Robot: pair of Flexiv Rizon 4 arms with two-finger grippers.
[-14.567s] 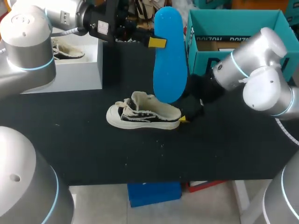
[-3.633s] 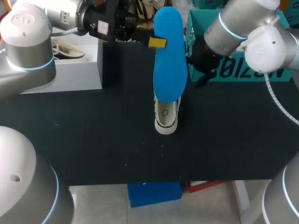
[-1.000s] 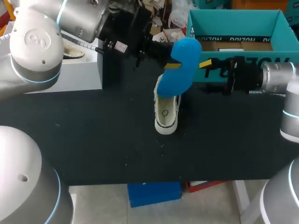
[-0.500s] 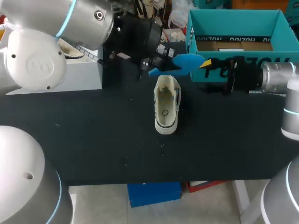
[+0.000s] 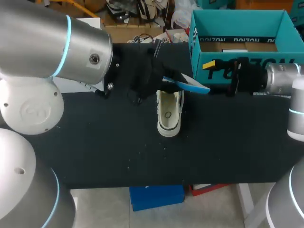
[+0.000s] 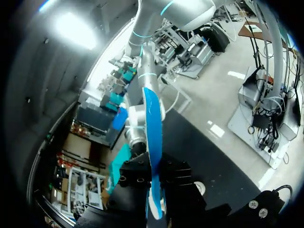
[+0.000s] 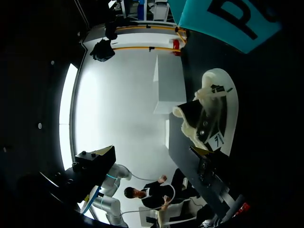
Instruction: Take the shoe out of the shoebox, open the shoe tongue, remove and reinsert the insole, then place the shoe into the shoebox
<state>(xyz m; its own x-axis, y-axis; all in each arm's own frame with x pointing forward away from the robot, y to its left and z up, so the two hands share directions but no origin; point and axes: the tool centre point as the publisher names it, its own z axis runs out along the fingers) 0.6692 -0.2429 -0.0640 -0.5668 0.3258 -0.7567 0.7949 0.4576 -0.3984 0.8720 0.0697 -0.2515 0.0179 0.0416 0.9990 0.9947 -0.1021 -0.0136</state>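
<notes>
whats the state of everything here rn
shoe: upright on table, insole out
insole: held tilted above shoe's far end
shoebox: open, no shoe in it
left gripper: shut on insole
right gripper: open, empty

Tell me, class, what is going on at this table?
The left gripper holds the blue insole, tilted high over the far end of the shoe, which stands on the black table. The insole does not look to be inside yet. The right gripper hangs in front of the teal shoebox.
</notes>
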